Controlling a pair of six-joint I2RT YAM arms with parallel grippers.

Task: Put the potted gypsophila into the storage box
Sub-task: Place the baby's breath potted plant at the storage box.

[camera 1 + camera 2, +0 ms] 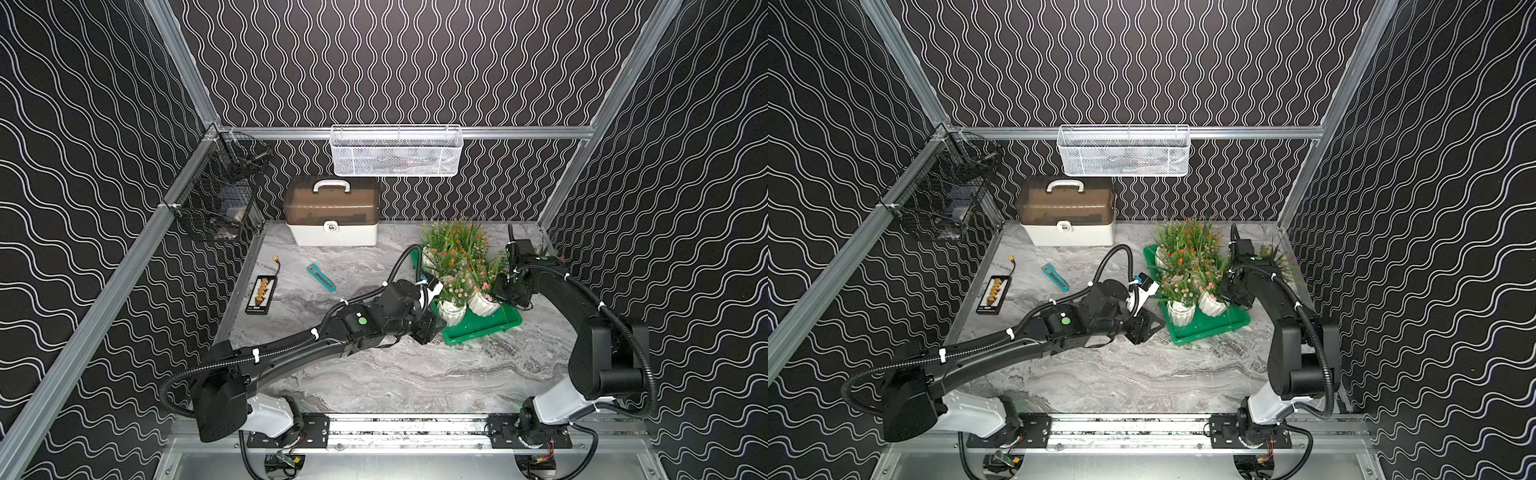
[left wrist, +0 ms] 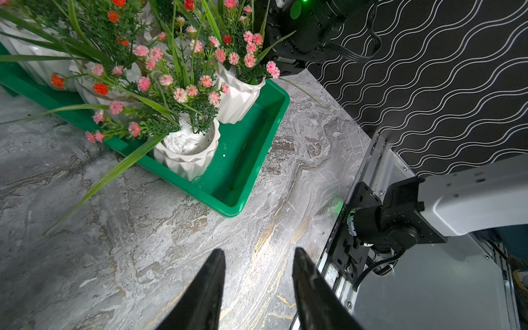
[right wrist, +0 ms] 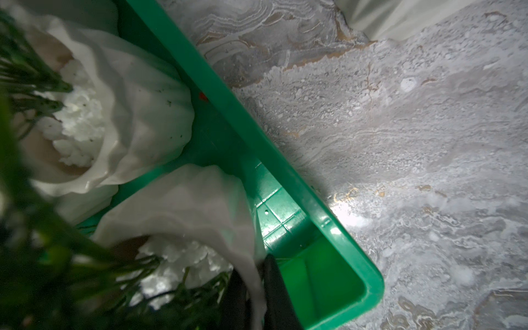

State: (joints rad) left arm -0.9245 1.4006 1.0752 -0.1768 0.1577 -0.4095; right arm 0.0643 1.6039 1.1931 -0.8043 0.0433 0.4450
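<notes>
Far right on the table (image 1: 374, 374): storage box (image 1: 478, 328), lying askew, its near corner bare. Inside it: potted gypsophila (image 1: 455, 257), standing upright and crowded from the far end to just short of the near end; count hidden by the stems.

Right hand (image 3: 253, 268): pinches the rim of the near right pot (image 3: 200, 200), one finger inside and one outside. Stands within the box, just beside its right wall.

Left hand (image 2: 258, 251): hovers over bare table just left of the box's near end, fingers a narrow way apart, holds nothing.

Right of the right arm: one more green tuft (image 1: 1275, 254), pot hidden.

Well apart from the box: white case (image 1: 332, 216) at the far edge; teal knife (image 1: 321, 277) and black connector strip (image 1: 261, 295) to the left.
</notes>
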